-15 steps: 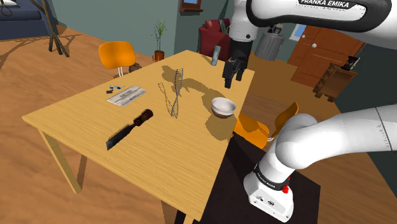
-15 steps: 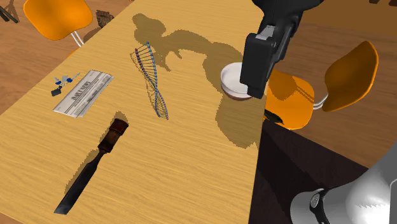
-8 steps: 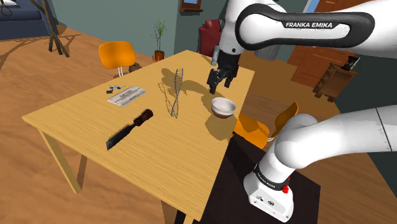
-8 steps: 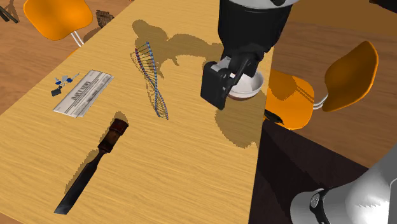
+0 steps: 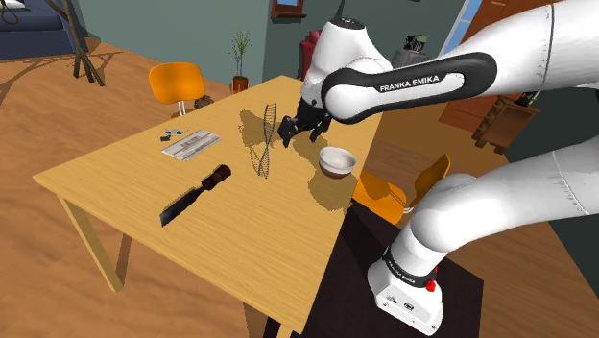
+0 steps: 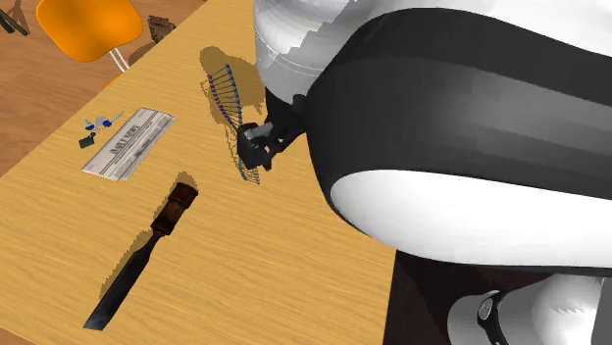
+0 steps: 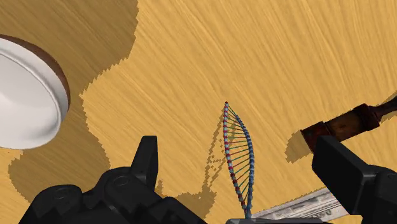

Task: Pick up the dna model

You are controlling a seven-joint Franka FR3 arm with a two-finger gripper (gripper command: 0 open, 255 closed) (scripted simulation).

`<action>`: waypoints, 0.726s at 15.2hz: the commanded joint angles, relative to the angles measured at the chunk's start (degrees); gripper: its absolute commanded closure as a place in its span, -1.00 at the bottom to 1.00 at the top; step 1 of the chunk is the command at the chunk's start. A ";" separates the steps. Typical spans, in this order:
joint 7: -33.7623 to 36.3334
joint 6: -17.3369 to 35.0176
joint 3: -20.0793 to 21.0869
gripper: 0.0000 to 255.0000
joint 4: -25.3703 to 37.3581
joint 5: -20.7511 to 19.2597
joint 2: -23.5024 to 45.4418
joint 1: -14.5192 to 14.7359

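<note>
Near the middle of the wooden table (image 5: 106, 178), a little toward its far right side, the dna model (image 5: 266, 140) shows as a thin twisted ladder of red and blue beads. The gripper (image 5: 294, 132) hangs just to its right in the shoulder view, between the model and the white-lined bowl (image 5: 337, 159). From the second exterior view the gripper (image 6: 253, 147) overlaps the model's nearer half, while the farther half (image 6: 226, 93) runs clear of it. That leaves it unclear how high the hand is above the strand. Along the hand, the two black fingers (image 7: 147, 159) stand wide apart and touch nothing, and the model (image 7: 238, 159) sits in the gap ahead of them. Its long axis runs away from the hand, crosswise to the line joining the fingertips. I judge that a good alignment, since closing would pinch the narrow width and not the length. What remains looks like a short shift left and a descent until the fingers flank the strand. The model casts a shadow apart from itself, so it may stand or lean and not lie flat, though I cannot tell which. The knife (image 5: 192, 195) lies well apart to the near left, out of the way.
</note>
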 commanded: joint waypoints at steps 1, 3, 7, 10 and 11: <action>5.69 7.75 2.78 -1.00 -0.79 -1.73 3.47 -2.47; 12.08 14.09 6.24 -1.00 -0.30 -4.71 7.33 -6.00; 28.78 24.55 15.82 -1.00 2.71 -15.86 15.32 -17.18; 46.49 29.05 26.25 -1.00 7.11 -30.83 21.25 -29.95; 47.60 29.14 26.72 -1.00 7.41 -31.87 21.60 -30.55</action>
